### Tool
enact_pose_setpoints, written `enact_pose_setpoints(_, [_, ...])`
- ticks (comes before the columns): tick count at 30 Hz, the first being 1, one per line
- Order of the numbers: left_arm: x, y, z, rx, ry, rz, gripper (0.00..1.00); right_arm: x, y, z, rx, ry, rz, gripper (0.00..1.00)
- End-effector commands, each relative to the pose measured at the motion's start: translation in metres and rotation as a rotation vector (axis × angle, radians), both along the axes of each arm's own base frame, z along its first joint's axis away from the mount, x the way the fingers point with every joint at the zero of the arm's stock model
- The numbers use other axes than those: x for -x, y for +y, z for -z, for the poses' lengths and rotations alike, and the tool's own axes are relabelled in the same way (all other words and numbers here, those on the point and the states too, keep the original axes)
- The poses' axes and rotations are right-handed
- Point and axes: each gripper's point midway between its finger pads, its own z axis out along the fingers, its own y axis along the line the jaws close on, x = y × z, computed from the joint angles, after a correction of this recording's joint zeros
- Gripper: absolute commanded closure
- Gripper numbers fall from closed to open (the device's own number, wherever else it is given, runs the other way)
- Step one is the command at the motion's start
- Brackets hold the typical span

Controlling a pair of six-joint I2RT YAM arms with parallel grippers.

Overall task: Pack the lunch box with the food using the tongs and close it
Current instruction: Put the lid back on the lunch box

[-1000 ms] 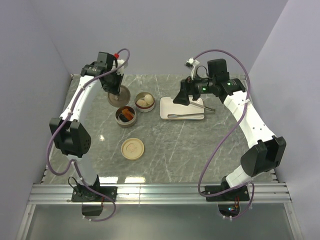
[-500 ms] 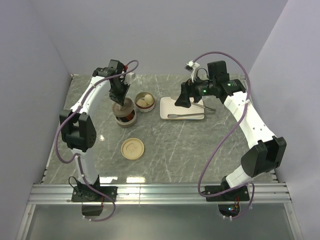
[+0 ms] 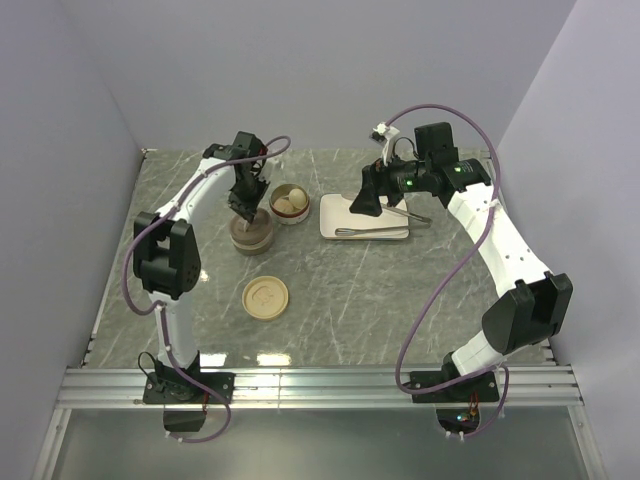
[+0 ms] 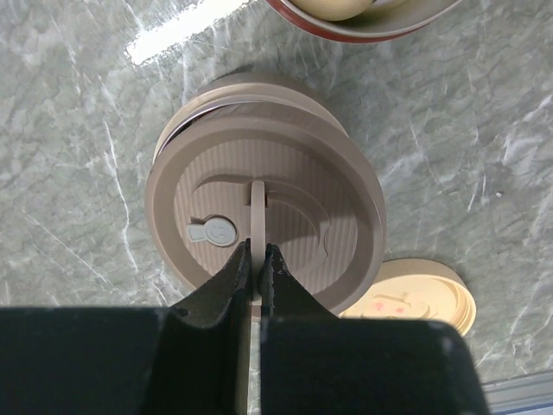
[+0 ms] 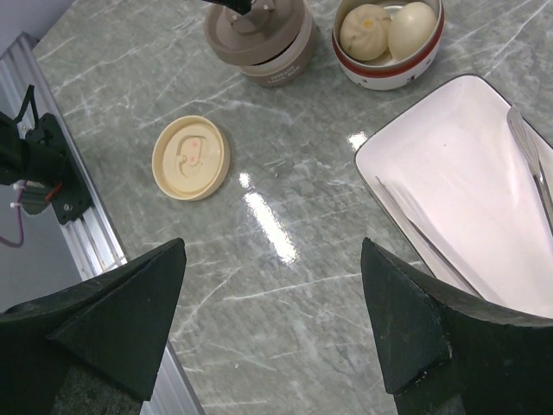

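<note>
heads up, the big risk here is closing up too soon. your left gripper [image 4: 255,255] has its fingers pressed tight on the thin upright tab of the round taupe plastic lid [image 4: 294,173], and that lid sits over the taupe round container [image 5: 278,54] at the far left of the table. from the left wrist view the lid looks shifted off the container's rim, so if you push down now i reckon it seats crooked or jams. that tab is skinny too, so a twist could let it slip out of the pinch.

meanwhile the two pale cream round buns [image 5: 365,30] are in the red-rimmed bowl [image 5: 380,82] just right of the container, not packed. i can't see any other food (could be under the lid, can't tell).

the slim silver metal tongs [image 3: 375,232] lie on the white rectangular plate [image 5: 449,147], right of the bowl, with nothing gripping them. your right gripper [image 5: 272,259] hangs over the plate with its fingers spread wide, holding nothing.

there's also a cream round lid [image 5: 190,157] lying flat nearer you, well apart from everything. the bowl sits close to the container, so watch the left arm's elbow room there.
</note>
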Motion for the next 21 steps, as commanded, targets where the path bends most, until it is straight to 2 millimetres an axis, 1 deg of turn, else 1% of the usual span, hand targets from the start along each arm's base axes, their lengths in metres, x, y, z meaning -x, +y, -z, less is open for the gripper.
enact_pose_setpoints(1, [-0.005,-0.001,-0.003,-0.012,-0.032,-0.009,0.99,0.004,-0.004,-0.011,-0.014,-0.031,-0.002,0.11])
enact_pose_setpoints(3, [-0.003,-0.003,0.001,-0.013,-0.026,-0.007,0.99,0.004,-0.004,-0.011,-0.014,-0.032,-0.004,0.11])
enact_pose_setpoints(4, [-0.004,0.001,0.002,-0.038,-0.032,-0.015,0.99,0.004,-0.004,-0.01,-0.014,-0.031,-0.004,0.11])
enact_pose_setpoints(11, [-0.002,0.004,0.011,-0.067,-0.034,-0.023,0.98,0.002,-0.004,-0.01,-0.017,-0.026,-0.004,0.12])
enact_pose_setpoints(21, [0.002,-0.003,0.02,-0.034,0.001,-0.011,0.97,0.004,-0.004,-0.008,-0.019,-0.02,-0.007,0.12])
